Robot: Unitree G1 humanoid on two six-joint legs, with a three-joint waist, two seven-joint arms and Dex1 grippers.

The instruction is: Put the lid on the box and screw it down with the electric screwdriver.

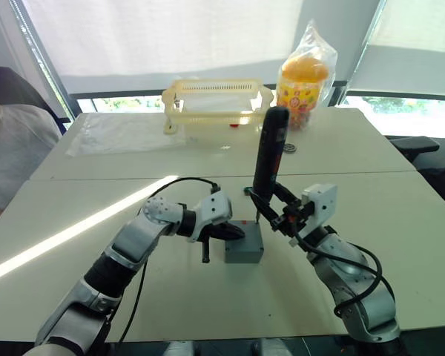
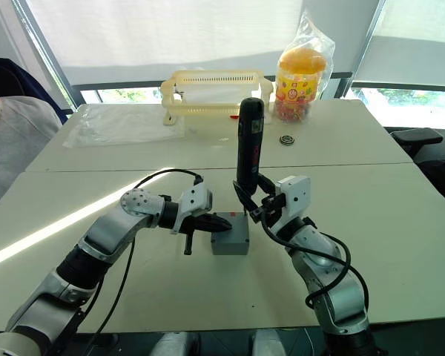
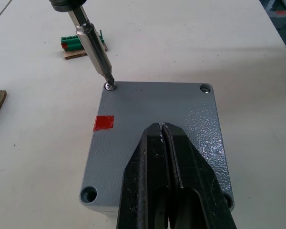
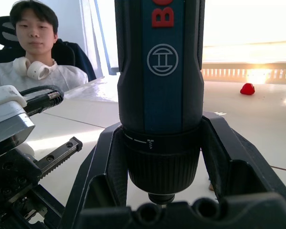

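The grey box (image 1: 243, 251) stands in the middle of the table with the lid (image 3: 152, 102) lying flush on top; a red mark (image 3: 104, 122) shows on the lid. My left gripper (image 3: 162, 128) is shut, its tips pressed flat on the lid. The electric screwdriver (image 1: 270, 152) stands upright with my right gripper (image 1: 279, 209) shut around its lower body. Its metal bit (image 3: 96, 50) sits on a screw at the lid's far corner on the right gripper's side. Another corner holds a screw (image 3: 206, 88), and one near corner hole (image 3: 89, 193) is open.
A yellow basket (image 1: 216, 102) and a bagged orange snack jar (image 1: 304, 81) stand at the table's far side, with a clear plastic sheet (image 1: 119, 133) to their left. Green connector blocks (image 3: 81, 43) lie beyond the box. A person (image 1: 7, 141) sits at the left.
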